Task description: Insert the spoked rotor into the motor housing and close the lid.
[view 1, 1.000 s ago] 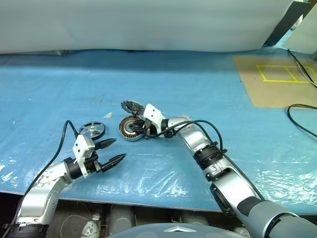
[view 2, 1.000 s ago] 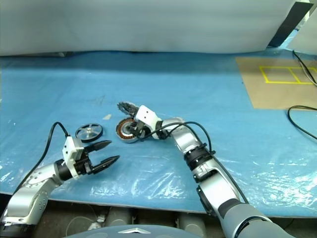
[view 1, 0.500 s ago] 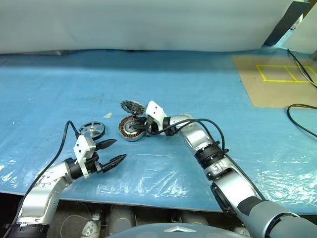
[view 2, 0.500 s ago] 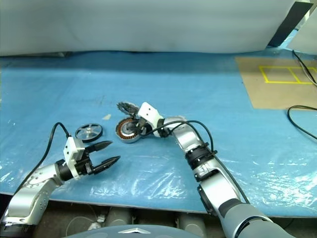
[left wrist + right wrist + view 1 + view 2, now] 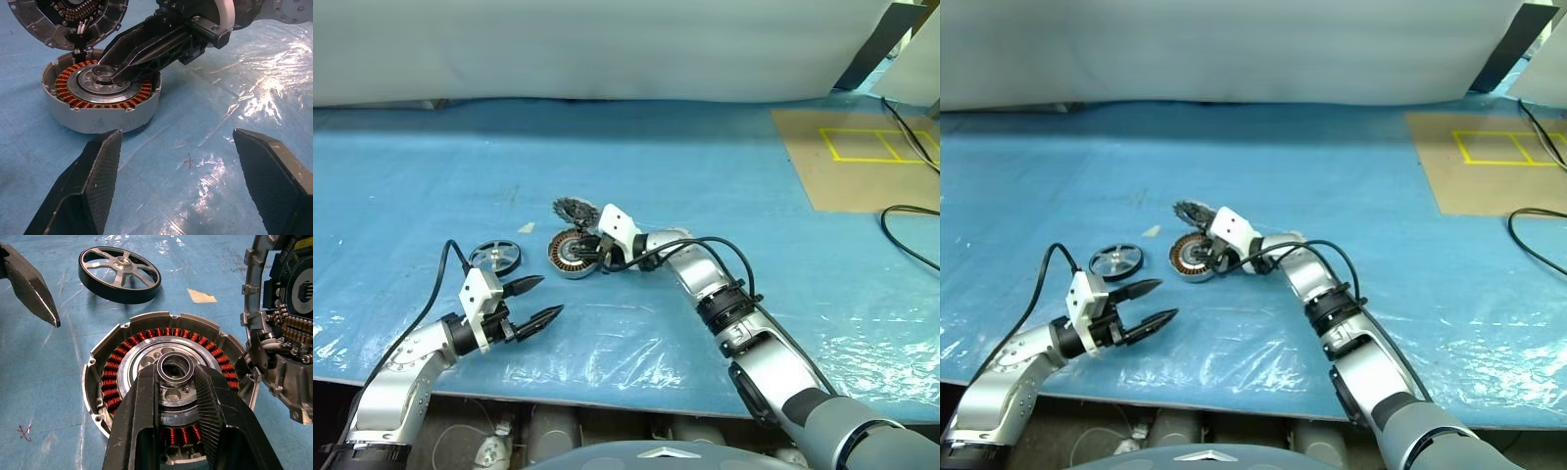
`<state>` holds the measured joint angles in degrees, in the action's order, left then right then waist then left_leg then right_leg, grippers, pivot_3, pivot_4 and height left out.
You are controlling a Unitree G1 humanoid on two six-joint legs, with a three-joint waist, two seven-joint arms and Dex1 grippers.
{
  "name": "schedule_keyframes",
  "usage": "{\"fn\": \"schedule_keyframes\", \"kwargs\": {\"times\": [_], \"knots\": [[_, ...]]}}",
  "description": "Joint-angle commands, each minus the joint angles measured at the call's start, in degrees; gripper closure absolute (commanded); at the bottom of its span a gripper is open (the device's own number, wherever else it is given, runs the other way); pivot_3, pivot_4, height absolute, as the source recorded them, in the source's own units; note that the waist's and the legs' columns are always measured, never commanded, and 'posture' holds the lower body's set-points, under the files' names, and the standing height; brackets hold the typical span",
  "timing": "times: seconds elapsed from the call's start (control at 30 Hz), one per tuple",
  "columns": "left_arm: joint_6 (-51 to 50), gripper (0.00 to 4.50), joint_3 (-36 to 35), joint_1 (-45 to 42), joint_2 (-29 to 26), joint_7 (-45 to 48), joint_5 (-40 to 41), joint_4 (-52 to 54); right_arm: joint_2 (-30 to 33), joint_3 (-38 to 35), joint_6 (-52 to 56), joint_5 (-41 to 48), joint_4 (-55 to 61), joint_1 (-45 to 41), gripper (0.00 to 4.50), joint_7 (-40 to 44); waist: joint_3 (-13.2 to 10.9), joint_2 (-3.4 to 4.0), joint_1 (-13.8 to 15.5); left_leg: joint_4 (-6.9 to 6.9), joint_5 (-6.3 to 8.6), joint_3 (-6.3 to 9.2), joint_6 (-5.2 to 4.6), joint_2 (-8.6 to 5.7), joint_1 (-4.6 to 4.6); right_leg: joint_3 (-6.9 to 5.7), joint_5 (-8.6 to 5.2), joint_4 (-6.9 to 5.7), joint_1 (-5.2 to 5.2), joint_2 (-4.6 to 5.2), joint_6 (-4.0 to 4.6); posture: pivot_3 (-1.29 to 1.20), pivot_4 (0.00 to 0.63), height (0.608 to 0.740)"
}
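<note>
The right tool (image 5: 177, 382) reaches into the round silver-grey metal motor housing (image 5: 573, 254), its two black fingers set narrowly around the raised hub ring at the centre of the copper windings. The jagged grey metal lid (image 5: 574, 210) stands open, hinged at the housing's far rim. The left tool (image 5: 536, 302) hovers near the housing with fingers spread wide, holding nothing. The flat silver spoked rotor with dark rim (image 5: 495, 257) lies on the blue plastic-covered worktop (image 5: 705, 176) just to the left of the housing.
</note>
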<state>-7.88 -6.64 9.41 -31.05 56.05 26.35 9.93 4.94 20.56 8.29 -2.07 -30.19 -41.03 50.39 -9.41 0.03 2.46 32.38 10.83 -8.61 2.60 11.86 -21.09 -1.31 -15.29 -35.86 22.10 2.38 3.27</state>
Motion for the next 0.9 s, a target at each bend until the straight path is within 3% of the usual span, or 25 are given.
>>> {"fn": "schedule_keyframes", "kwargs": {"times": [0.03,0.07,0.2,0.53,0.63,0.83,0.9], "knots": [[1.0,0.7,0.0,0.0,0.2,-0.2,0.1,1.0,-0.1,0.5,-0.4,-0.2,0.7,-0.4,3.84,0.5,0.0,0.0,0.0,0.01,0.0,0.0,0.0,0.0,0.0,0.0,0.0,0.0,0.0,0.0,0.0,0.0,0.15,0.74],[1.0,0.7,0.0,-0.1,0.2,-0.3,0.1,1.0,-0.2,0.5,-0.3,-0.1,1.1,-0.2,3.1,0.6,0.0,0.0,0.0,0.01,0.0,0.0,0.0,0.0,0.0,0.0,0.0,0.0,-0.01,0.0,0.0,0.0,0.15,0.74],[0.9,0.7,0.2,-0.3,0.2,-0.3,0.0,0.8,-0.2,0.9,0.5,0.0,2.0,-0.1,1.82,1.2,0.0,0.0,0.0,0.01,0.0,0.0,0.0,0.0,0.0,0.0,0.0,0.0,-0.01,0.0,0.0,0.0,0.15,0.74],[0.8,0.7,0.2,-0.9,-0.2,0.1,0.1,0.3,-0.2,-2.3,3.9,4.8,6.8,-1.6,1.82,4.5,0.0,0.0,0.0,-0.02,0.0,0.0,0.0,0.0,-0.02,0.0,0.0,0.01,0.01,0.0,-0.01,0.0,0.15,0.74],[0.7,0.7,0.2,-0.9,-0.2,0.2,0.1,0.3,-1.1,-3.0,5.6,6.1,7.4,-1.7,2.43,4.6,0.0,0.0,0.0,-0.02,0.0,0.0,0.0,0.0,-0.01,0.0,0.0,0.0,0.02,-0.01,0.0,0.0,0.15,0.74],[0.5,0.7,0.0,-0.6,-0.2,0.1,0.4,0.7,-1.8,-1.3,5.3,4.7,5.6,-0.6,4.47,4.0,0.0,0.0,0.0,-0.03,0.0,0.0,0.0,0.0,-0.03,0.0,0.0,0.02,0.02,0.0,-0.01,0.0,0.15,0.74],[0.5,0.7,-0.1,-0.3,-0.2,0.0,0.5,1.1,-2.2,-1.3,4.8,4.0,4.0,-0.9,4.47,2.5,0.0,0.0,0.0,-0.03,0.0,0.0,0.0,0.0,-0.03,0.0,0.0,0.02,0.02,0.0,0.0,0.0,0.15,0.74]]}}
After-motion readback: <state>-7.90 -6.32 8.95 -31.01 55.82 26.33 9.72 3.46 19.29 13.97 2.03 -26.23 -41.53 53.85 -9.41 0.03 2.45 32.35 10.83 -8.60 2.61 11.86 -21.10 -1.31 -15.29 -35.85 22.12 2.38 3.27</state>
